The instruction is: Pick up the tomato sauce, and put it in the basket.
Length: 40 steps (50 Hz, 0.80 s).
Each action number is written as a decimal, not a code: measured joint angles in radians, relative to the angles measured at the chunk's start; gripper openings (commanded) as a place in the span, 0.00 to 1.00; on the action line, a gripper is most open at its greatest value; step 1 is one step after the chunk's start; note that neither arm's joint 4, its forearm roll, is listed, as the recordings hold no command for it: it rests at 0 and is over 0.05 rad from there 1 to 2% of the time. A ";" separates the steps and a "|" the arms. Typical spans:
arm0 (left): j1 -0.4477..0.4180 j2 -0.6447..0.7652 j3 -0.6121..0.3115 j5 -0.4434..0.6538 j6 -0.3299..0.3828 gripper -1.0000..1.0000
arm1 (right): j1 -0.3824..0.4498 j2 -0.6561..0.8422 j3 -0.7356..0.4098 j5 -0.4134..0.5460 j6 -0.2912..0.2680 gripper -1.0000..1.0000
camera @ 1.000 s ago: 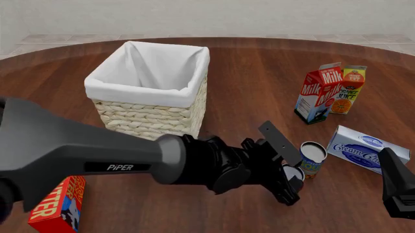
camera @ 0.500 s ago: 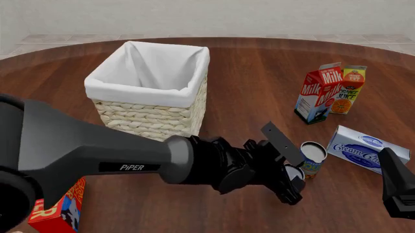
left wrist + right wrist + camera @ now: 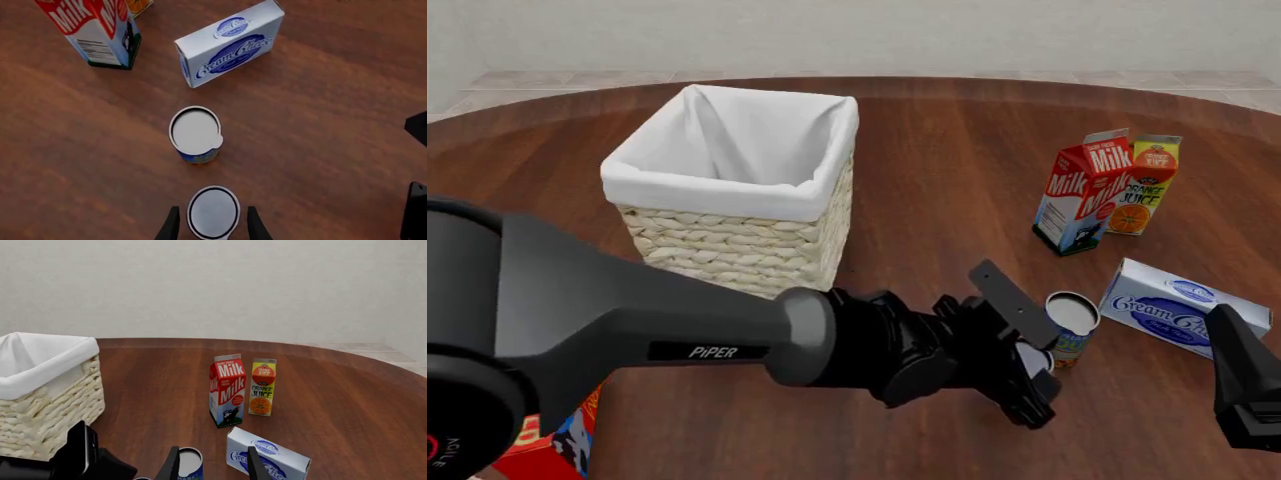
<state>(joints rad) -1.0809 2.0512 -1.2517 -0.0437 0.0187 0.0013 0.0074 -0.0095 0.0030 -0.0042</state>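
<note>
A dark wooden table (image 3: 961,160) spreads out under me, with a pale wall behind it. My left gripper (image 3: 213,227) hangs low over the right half of the table, fingers (image 3: 171,227) spread apart, one on either side of the tomato sauce (image 3: 213,212) — I see only its silver top from above, and whether my pads are touching its sides I cannot tell. From the front my own wrist covers most of that can (image 3: 1034,357); just a sliver of its top shows beside the blue-and-yellow can (image 3: 1069,325), which stands right next to it, farther out.

Beyond that can lies the cream cheese box (image 3: 1182,305), flat on the wood, and farther still the milk carton (image 3: 1081,195) stands upright with the orange juice carton (image 3: 1141,185) just to its right, a small gap between them.

The basket (image 3: 741,195) sits well to the left of the cans, with a white cloth lining. A red box (image 3: 554,445) peeks out from under my left arm at the near edge.

My right gripper (image 3: 213,465) hovers at the near right, fingers parted, holding nothing — its dark body (image 3: 1244,390) shows in the corner.
</note>
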 measured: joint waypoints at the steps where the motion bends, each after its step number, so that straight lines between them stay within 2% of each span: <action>1: 0.000 0.000 0.000 -0.001 -0.001 1.00 | 0.000 0.000 0.000 0.000 0.000 1.00; 40: -0.002 0.033 -0.009 -0.025 -0.045 1.00 | 0.000 0.000 0.000 0.000 0.000 1.00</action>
<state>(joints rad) -1.0829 2.0842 -1.2610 -0.0685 -0.0263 0.0012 0.0074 -0.0095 0.0030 -0.0042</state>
